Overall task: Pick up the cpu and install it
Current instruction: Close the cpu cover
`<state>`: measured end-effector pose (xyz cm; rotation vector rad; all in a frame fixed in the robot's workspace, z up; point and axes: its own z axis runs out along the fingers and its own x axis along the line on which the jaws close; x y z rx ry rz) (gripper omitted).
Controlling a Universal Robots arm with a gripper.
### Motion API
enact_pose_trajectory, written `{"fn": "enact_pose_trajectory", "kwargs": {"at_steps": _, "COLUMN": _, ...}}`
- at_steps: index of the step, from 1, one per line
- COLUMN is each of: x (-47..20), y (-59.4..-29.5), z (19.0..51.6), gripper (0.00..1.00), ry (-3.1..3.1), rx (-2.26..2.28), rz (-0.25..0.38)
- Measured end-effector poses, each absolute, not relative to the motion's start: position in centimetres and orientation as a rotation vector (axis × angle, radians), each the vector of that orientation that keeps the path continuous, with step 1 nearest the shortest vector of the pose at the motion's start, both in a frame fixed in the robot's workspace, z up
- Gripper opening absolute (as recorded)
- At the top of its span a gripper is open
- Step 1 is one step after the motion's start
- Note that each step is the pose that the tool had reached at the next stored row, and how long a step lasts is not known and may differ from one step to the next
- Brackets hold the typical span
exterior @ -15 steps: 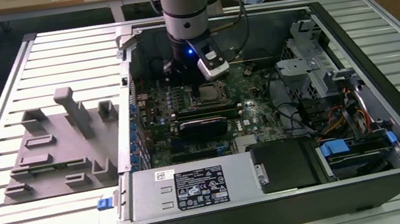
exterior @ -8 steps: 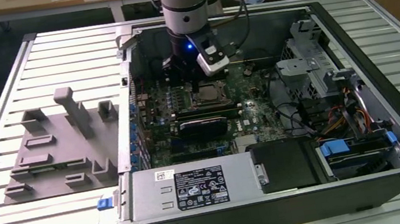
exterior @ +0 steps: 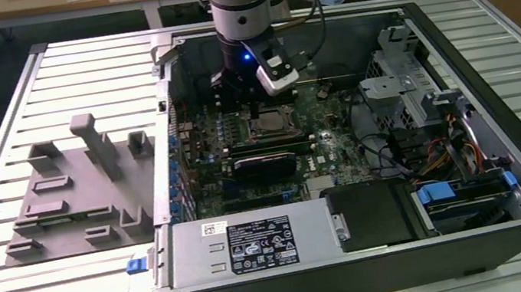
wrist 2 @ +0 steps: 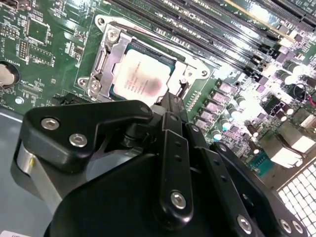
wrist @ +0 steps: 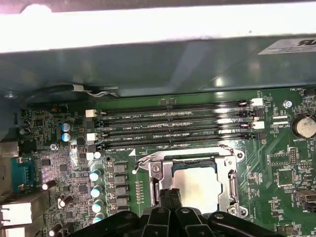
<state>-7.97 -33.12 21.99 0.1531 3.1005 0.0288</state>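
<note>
Second wrist view: 1 cpu point(wrist 2: 140, 79) in socket point(wrist 2: 105, 63), gripper point(wrist 2: 173, 101) nr.

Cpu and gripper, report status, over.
Gripper shut, empty, tips at the cpu's edge; contact unclear. Cpu lying flat in the socket. No obstruction seen around it.

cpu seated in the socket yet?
Yes, in the second wrist view the cpu lies flat inside the socket's metal frame on the motherboard.

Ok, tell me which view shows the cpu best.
The second wrist view: the cpu lies close and bright in the socket frame, most of its silver top showing. The first wrist view shows it dimmer; the exterior view, small and distant.
</note>
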Motion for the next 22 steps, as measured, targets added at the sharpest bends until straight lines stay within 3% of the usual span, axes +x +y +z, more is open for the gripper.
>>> {"fn": "enact_pose_trajectory", "kwargs": {"at_steps": 22, "x": -5.1, "y": -33.1, "z": 23.4, "gripper": 0.11, "ry": 3.101, "rx": 0.153, "rz": 0.029}}
